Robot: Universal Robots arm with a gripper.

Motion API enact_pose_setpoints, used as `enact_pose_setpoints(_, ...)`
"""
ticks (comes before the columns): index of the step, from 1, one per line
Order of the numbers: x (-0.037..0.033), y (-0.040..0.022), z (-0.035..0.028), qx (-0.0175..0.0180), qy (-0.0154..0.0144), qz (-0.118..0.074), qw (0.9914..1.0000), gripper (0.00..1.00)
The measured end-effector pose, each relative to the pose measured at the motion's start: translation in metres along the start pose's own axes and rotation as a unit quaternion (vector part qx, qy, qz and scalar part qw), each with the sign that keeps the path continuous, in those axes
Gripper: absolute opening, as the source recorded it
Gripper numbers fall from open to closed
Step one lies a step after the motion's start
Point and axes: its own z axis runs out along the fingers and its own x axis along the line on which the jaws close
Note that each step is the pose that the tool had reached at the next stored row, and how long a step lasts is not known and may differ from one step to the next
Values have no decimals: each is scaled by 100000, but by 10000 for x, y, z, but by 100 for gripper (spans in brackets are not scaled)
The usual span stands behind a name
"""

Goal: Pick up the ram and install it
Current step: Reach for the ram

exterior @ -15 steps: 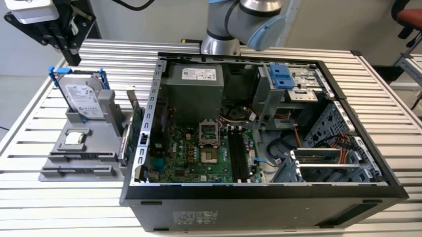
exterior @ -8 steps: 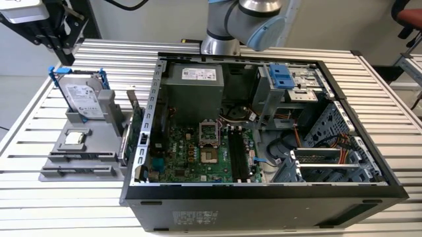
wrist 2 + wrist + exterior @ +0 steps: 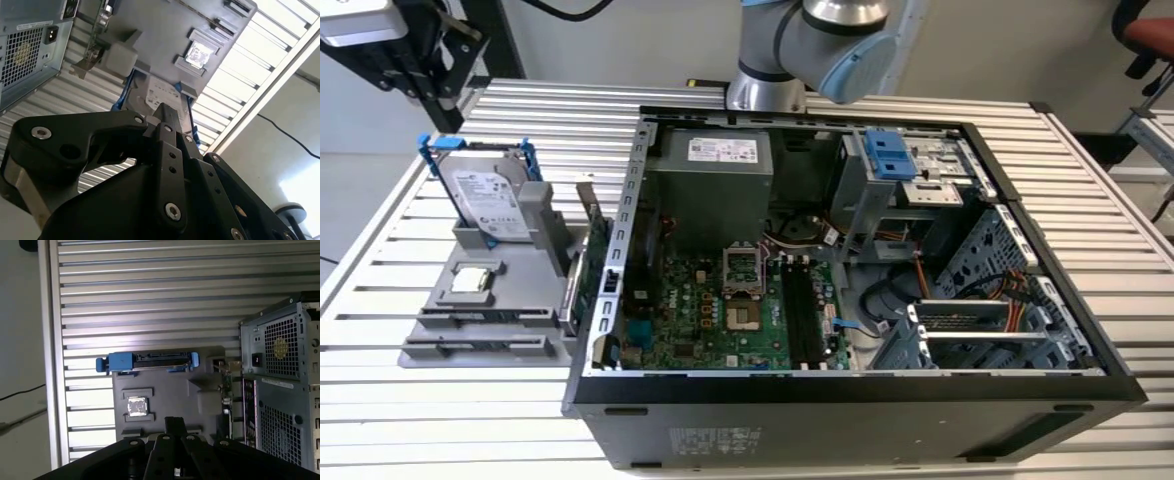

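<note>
One computer case [image 3: 854, 425] lies open on the one slatted surface [image 3: 400, 400]. In the exterior view, one robot arm [image 3: 814, 40] stands at the case's twelve o'clock, and the first wrist view shows its one gripper [image 3: 175, 424]. At the case's nine o'clock sits one grey holder [image 3: 480, 345]. It carries one hard drive [image 3: 491, 200] in one blue frame [image 3: 438, 143], one square processor [image 3: 474, 280] and one green expansion card [image 3: 596, 265] standing on edge. Inside the case are one motherboard [image 3: 680, 320], one power supply [image 3: 714, 190] and one blue latch [image 3: 891, 155].
</note>
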Motion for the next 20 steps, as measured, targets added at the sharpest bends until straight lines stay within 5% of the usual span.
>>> enact_pose_setpoints(9, 18, -10, -1, 0, 2, -77, 100000, 0)
enact_pose_setpoints(20, 47, -126, -5, -9, 27, -470, 99999, 0)
